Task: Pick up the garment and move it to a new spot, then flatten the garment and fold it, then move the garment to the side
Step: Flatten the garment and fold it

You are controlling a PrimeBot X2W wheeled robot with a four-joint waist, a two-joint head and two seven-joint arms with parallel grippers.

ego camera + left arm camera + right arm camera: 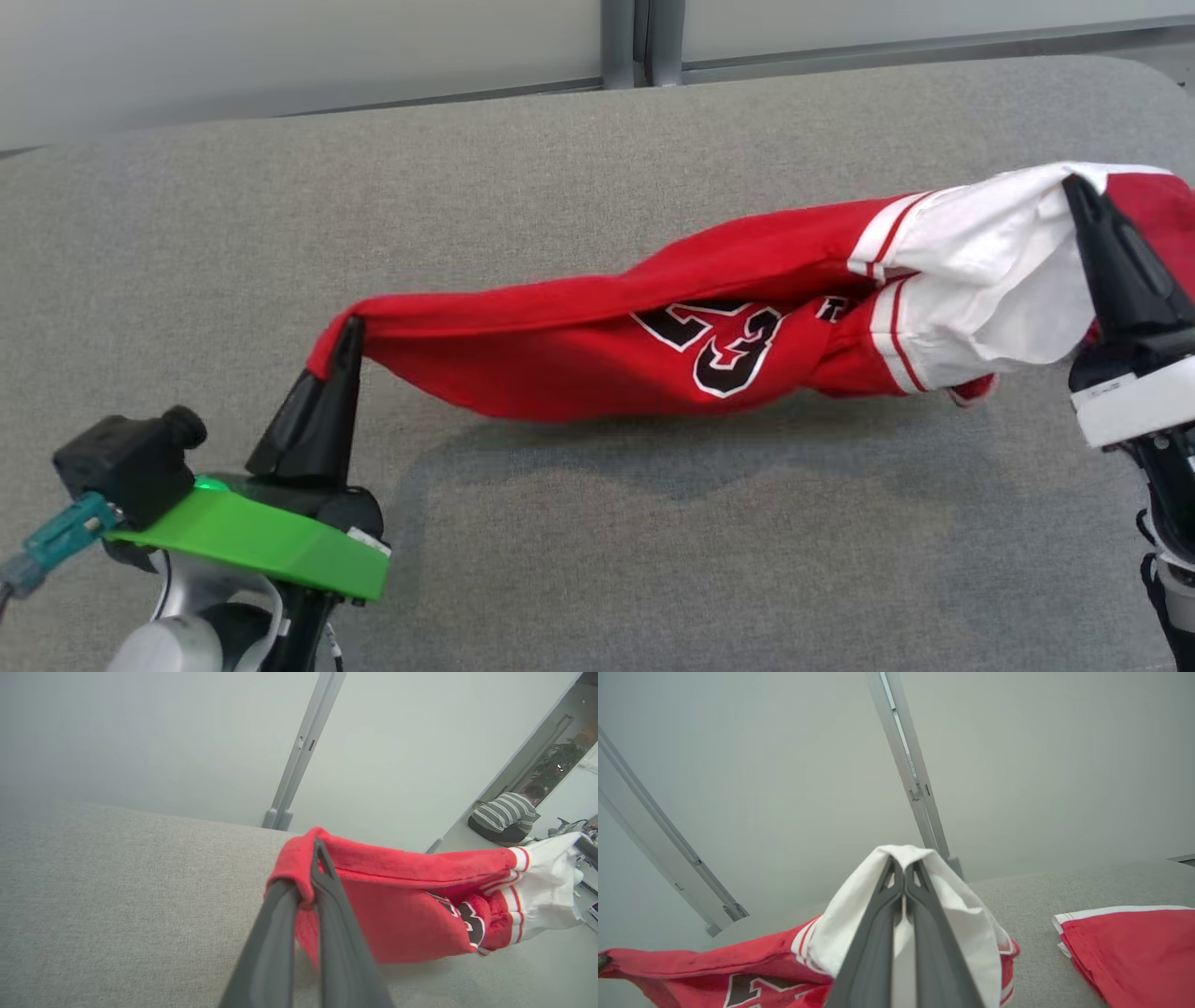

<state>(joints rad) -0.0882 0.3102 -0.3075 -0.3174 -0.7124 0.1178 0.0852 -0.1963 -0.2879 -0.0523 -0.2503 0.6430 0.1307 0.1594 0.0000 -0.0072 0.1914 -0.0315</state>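
Matt cloth garment (579,355), felted tabletop (280,233)

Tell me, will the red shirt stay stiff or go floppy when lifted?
Probably floppy: the red shirt sags in the middle between the left pincer and the right pincer. It seems light, since two small pinches hold it up. It likely won't slip; both pincers are shut on the cloth.

Red-and-white garment (579,350), stretched, lifted
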